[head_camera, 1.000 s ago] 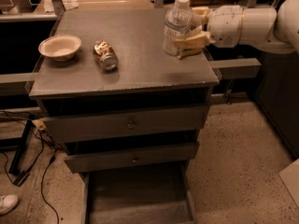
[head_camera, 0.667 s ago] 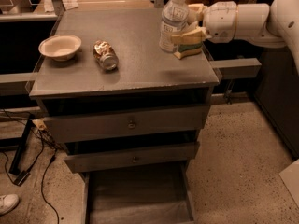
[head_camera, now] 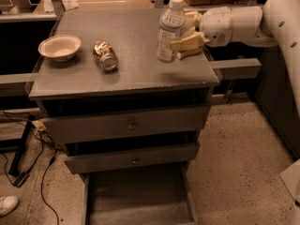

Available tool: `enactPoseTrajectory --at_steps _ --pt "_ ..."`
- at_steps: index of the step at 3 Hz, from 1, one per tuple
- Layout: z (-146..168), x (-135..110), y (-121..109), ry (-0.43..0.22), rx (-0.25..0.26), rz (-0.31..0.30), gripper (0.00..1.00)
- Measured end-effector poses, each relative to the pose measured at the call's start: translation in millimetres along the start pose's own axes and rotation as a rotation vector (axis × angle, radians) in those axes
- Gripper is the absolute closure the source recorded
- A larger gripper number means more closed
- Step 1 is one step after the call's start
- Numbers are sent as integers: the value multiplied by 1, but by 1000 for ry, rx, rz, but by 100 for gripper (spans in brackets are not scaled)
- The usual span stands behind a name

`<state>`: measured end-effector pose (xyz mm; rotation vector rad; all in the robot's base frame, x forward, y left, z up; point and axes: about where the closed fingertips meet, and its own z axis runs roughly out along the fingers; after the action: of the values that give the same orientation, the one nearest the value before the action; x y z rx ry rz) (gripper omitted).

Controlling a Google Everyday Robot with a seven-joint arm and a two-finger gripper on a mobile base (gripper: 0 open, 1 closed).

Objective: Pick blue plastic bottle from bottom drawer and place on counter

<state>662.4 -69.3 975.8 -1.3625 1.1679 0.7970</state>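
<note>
The blue plastic bottle, clear with a white cap and pale label, stands upright at the right side of the counter; its base is at or just above the surface. My gripper reaches in from the right on the white arm and is shut on the bottle's middle, one yellowish finger in front of it and one behind. The bottom drawer is pulled open below, and its grey floor is bare.
A paper bowl sits at the counter's left, and a crushed metal can lies beside it near the middle. The two upper drawers are closed. Cables and a shoe lie on the floor at left.
My gripper and the bottle have moved a little left across the counter and slightly lower, staying upright. The bowl and can have not moved.
</note>
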Motion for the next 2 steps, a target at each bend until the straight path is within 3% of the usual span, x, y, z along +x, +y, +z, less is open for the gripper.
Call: enactPoseTrajectory --at_steps 2 --pt "3 15 19 19 -94 87 100"
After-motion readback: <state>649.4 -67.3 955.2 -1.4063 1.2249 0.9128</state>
